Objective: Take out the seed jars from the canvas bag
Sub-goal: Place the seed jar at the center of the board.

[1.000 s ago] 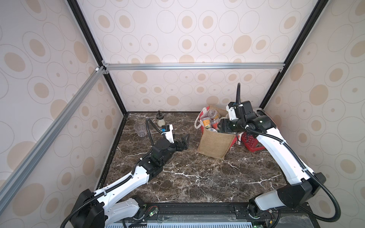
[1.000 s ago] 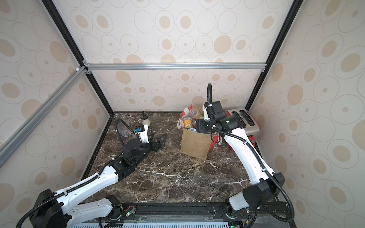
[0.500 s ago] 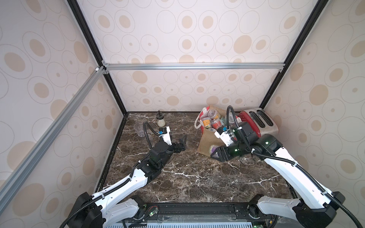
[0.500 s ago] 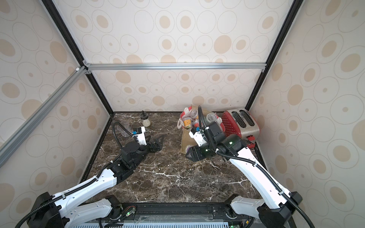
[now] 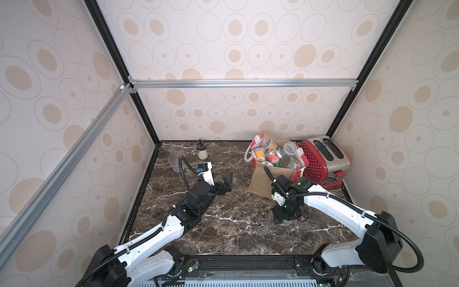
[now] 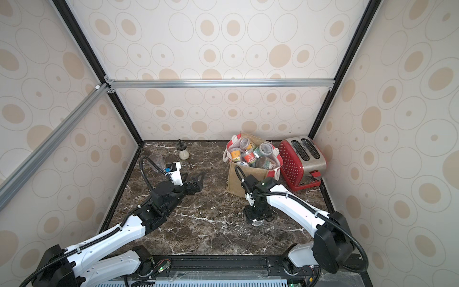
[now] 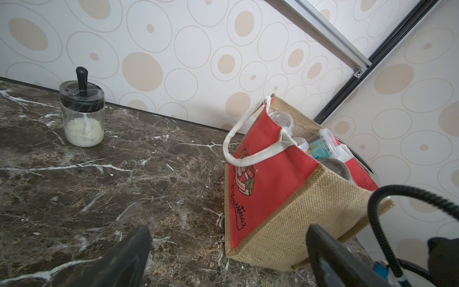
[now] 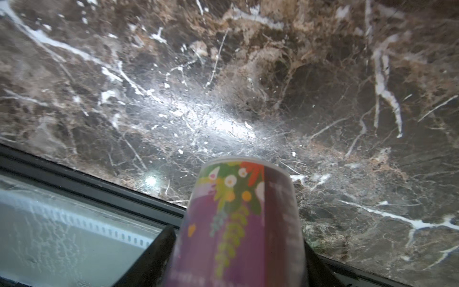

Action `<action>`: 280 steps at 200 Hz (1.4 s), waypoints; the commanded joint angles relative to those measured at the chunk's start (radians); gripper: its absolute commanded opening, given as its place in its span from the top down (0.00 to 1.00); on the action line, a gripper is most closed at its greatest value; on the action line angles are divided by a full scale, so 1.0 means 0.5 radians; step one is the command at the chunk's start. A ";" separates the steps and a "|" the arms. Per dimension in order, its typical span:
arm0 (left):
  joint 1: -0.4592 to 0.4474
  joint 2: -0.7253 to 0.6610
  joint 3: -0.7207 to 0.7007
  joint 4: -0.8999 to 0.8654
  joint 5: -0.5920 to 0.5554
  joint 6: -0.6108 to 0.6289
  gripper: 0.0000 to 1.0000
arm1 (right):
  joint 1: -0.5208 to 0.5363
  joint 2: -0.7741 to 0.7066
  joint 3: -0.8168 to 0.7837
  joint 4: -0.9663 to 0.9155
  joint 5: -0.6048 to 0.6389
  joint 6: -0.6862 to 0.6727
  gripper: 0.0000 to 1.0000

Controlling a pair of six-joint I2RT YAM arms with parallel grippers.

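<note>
Over the front half of the counter (image 5: 236, 231), in both top views, my right claw (image 5: 283, 220) points straight down, clamped on a seed jar (image 5: 285, 223). I cannot tell whether the jar touches the marble. Behind it stands the canvas bag (image 5: 263, 181), upright, with more seed jars (image 5: 272, 156) heaped in its mouth and a red toaster (image 5: 323, 159) just beside it. My left claw (image 6: 198, 182) hovers spread wide and empty, well apart from the bag. Bare counter lies between my two arms. A shaker (image 6: 183, 151) and a tumbler (image 6: 157, 160) sit near the back left corner.

From my left wrist, the left claw (image 7: 228, 256) gapes with nothing between its fingers (image 7: 129, 256). The canvas bag (image 7: 273, 198) is just ahead, jars (image 7: 323, 146) showing above its rim, and the shaker (image 7: 82, 116) is well off by the wall.

From my right wrist, the flowered purple seed jar (image 8: 238, 223) fills the gap between the right claw's black fingers (image 8: 151, 258). The counter's front rail (image 8: 99, 188) runs close by.
</note>
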 commanded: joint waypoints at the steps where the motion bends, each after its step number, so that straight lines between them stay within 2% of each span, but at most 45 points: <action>1: -0.016 -0.068 -0.007 -0.016 -0.054 0.044 0.02 | 0.011 0.053 -0.015 0.012 0.038 0.013 0.38; 50: -0.017 -0.089 -0.058 0.014 -0.075 0.024 0.02 | 0.048 0.212 -0.033 0.095 -0.046 -0.031 0.36; 101: -0.017 -0.084 -0.060 0.019 -0.070 0.018 0.02 | 0.096 0.396 -0.033 0.182 0.031 -0.031 0.33; 125: -0.013 -0.088 -0.049 -0.008 -0.075 0.024 0.02 | 0.105 0.445 -0.020 0.187 0.075 -0.037 0.20; 150: -0.014 -0.089 -0.024 -0.047 -0.073 0.033 0.02 | 0.114 0.405 -0.005 0.177 0.092 -0.037 0.10; 173: -0.016 -0.089 0.019 -0.085 -0.056 0.030 0.02 | 0.111 0.305 0.020 0.153 0.108 -0.028 0.07; 189: -0.016 -0.082 0.109 -0.126 0.033 0.018 0.02 | 0.117 0.163 0.057 0.113 0.137 -0.024 0.00; 217: -0.016 -0.042 0.387 -0.439 0.296 0.076 0.02 | 0.116 -0.148 0.174 0.089 0.143 -0.042 0.00; 240: -0.018 -0.017 0.585 -0.608 0.448 0.095 0.02 | 0.112 -0.328 0.348 0.103 0.255 -0.029 0.00; 270: -0.023 0.050 0.633 -0.463 0.735 -0.026 0.02 | 0.111 -0.346 0.668 0.158 0.446 -0.077 0.00; 280: -0.028 0.100 0.659 -0.477 0.764 -0.037 0.02 | 0.102 -0.292 0.783 0.163 0.524 -0.107 0.00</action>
